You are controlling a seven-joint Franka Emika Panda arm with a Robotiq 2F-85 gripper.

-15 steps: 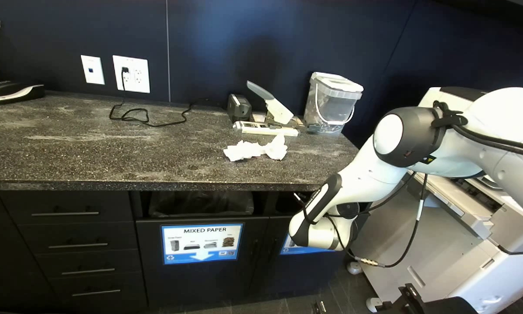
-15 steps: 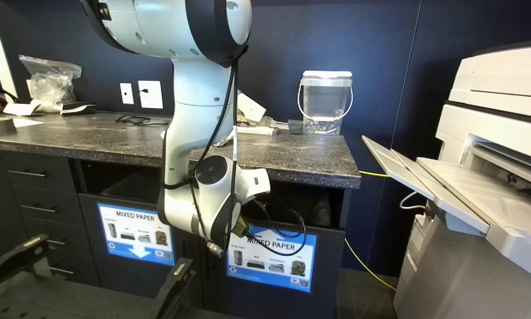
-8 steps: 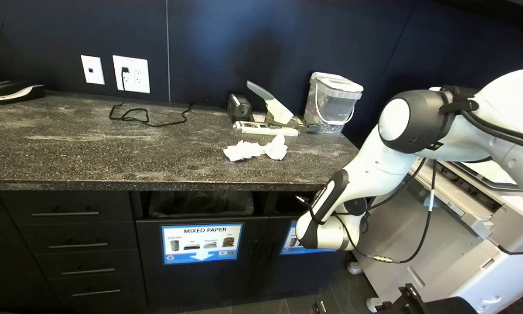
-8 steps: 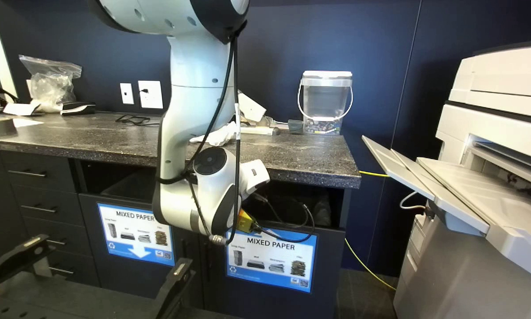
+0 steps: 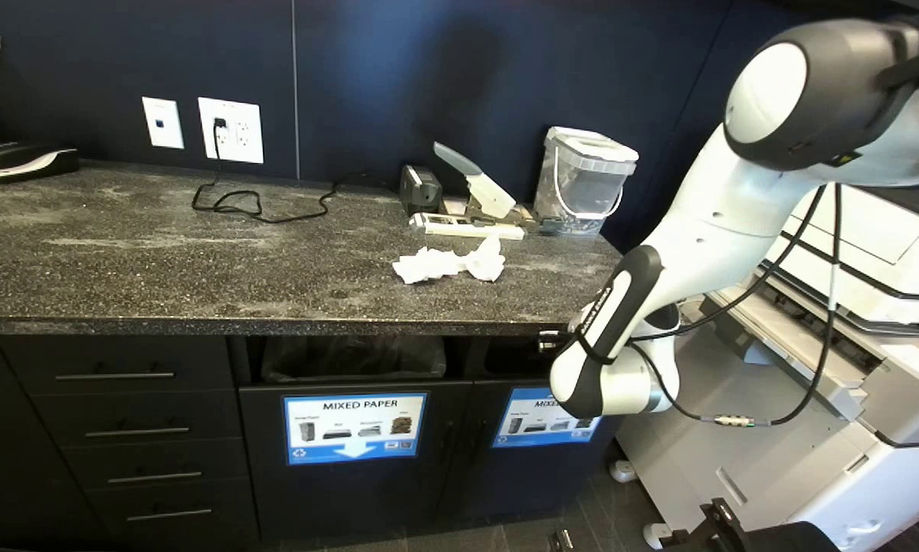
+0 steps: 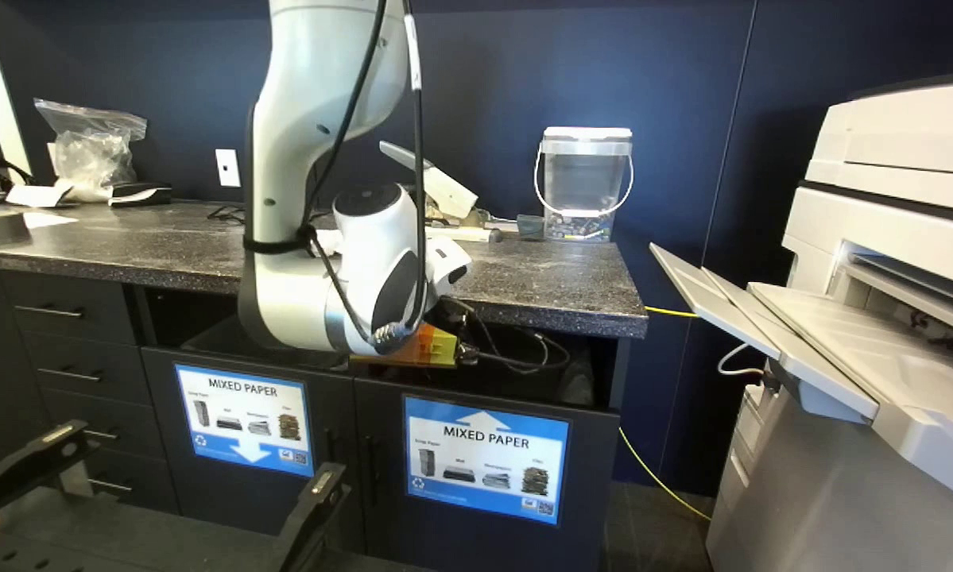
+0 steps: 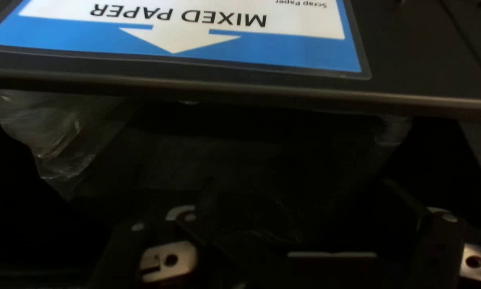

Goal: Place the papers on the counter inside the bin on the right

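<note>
Navy wall panels (image 5: pixel 382 92) stand behind a dark speckled stone counter (image 5: pixel 160 268), and a copier (image 6: pixel 897 183) stands off its right end. Crumpled white papers (image 5: pixel 444 264) lie on the counter, in front of and to the left of a lidded clear bucket (image 5: pixel 582 184) with a white handle. Farther left, a black cord (image 5: pixel 275 221) runs from an outlet plate (image 5: pixel 233 138) and loops over the stone. Below the countertop, the gripper (image 7: pixel 304 196) is at the slot of the right-hand bin (image 6: pixel 552 389), whose label (image 6: pixel 486 461) reads MIXED PAPER under an upward arrow. In the wrist view, the gripper's fingers are spread well apart over the dark opening, with clear plastic film (image 7: pixel 43 124) showing to one side. The bin's depths are too dark to make out.
</note>
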